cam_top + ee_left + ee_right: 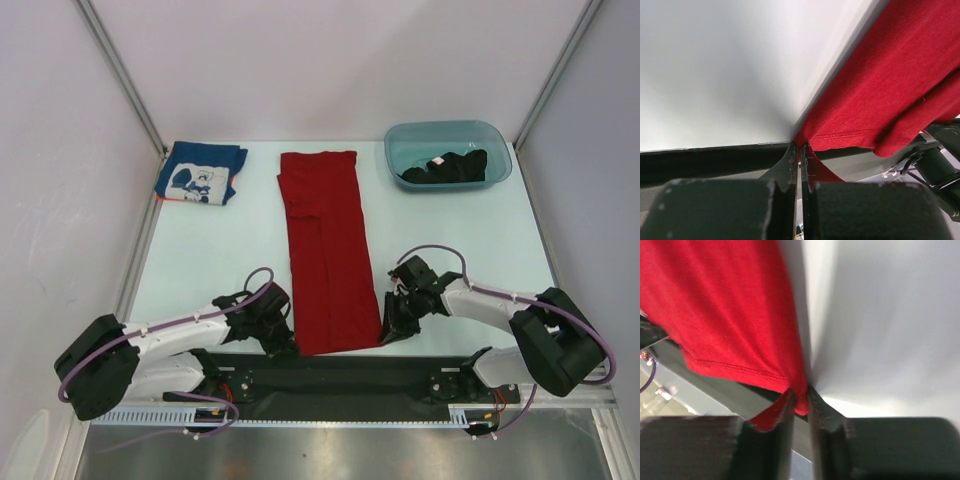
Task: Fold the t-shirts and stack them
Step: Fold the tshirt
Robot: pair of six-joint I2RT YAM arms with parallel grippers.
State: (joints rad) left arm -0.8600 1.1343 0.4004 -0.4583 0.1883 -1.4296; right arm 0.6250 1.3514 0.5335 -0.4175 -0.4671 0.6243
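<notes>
The red t-shirt (326, 250) lies folded into a long strip down the middle of the table. My left gripper (284, 342) is shut on its near left corner, red hem pinched at the fingertips in the left wrist view (801, 150). My right gripper (386, 331) is closing on its near right corner, seen in the right wrist view (801, 399). The blue t-shirt (201, 172) with a white print lies folded at the far left. The black t-shirt (446, 167) is crumpled inside the teal tub (497, 150) at the far right.
The table's near edge with the black base rail (340, 375) runs right under both grippers. Metal frame posts (120, 70) stand at the far corners, with pale walls on both sides.
</notes>
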